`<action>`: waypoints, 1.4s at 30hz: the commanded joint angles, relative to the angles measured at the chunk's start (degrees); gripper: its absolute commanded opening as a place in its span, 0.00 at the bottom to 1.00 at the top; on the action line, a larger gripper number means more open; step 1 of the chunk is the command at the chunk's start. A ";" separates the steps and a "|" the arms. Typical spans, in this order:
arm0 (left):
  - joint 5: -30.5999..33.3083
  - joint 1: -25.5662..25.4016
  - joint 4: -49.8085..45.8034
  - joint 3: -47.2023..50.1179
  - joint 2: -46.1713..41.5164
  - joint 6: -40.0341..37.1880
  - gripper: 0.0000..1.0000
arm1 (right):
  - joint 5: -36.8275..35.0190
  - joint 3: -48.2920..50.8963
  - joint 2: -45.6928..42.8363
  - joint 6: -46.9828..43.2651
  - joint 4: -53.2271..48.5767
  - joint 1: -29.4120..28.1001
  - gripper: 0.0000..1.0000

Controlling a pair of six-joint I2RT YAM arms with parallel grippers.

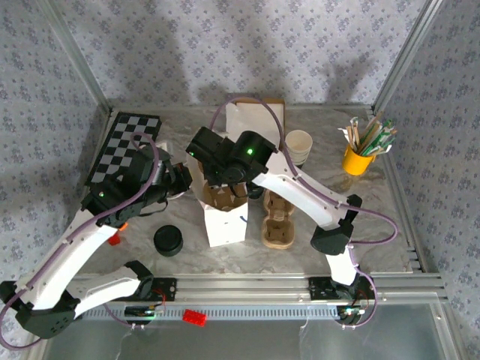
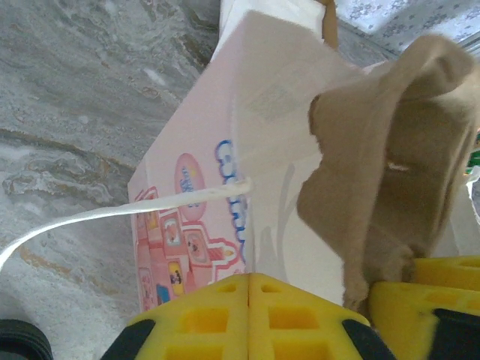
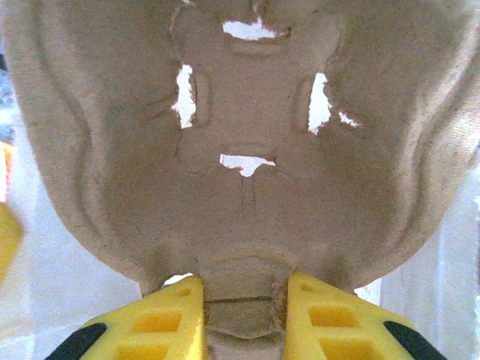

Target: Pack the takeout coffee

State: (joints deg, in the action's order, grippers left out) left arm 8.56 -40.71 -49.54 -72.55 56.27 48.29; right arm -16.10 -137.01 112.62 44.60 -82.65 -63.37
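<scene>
A white paper bag [image 1: 225, 225] with pink print [image 2: 196, 142] stands upright mid-table. My left gripper [image 1: 182, 182] [image 2: 250, 279] is at its left rim, yellow jaws pressed together on the bag's edge, and the bag's white handle [image 2: 135, 210] trails to the left. My right gripper [image 1: 227, 184] [image 3: 244, 291] is shut on the tab of a brown pulp cup carrier [image 3: 247, 112] [image 2: 390, 157]. It holds the carrier [image 1: 221, 197] in the bag's open top. The lidded takeout coffee is hidden from view.
More pulp carriers [image 1: 277, 221] are stacked right of the bag. Loose black lids [image 1: 169, 240] lie front left, lidless cream cups [image 1: 298, 146] at the back. A yellow cup of stirrers [image 1: 358, 157] is back right, a checkerboard [image 1: 124, 146] back left.
</scene>
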 commanded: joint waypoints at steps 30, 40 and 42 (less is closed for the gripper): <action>-2.94 1.80 3.30 1.80 -1.56 -0.49 0.01 | 7.58 1.27 4.89 0.22 -0.96 3.34 0.27; -1.94 1.77 2.34 1.54 -2.13 -0.41 0.00 | 6.45 3.75 4.82 2.04 -1.53 3.61 0.28; -2.48 1.69 2.42 1.52 -2.04 -0.26 0.00 | 5.12 4.59 4.46 2.38 -0.70 3.61 0.29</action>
State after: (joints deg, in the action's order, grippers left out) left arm 6.44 -39.00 -46.87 -70.87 55.11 47.44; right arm -8.45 -133.43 117.12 45.28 -82.06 -60.01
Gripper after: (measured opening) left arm 0.047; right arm 0.287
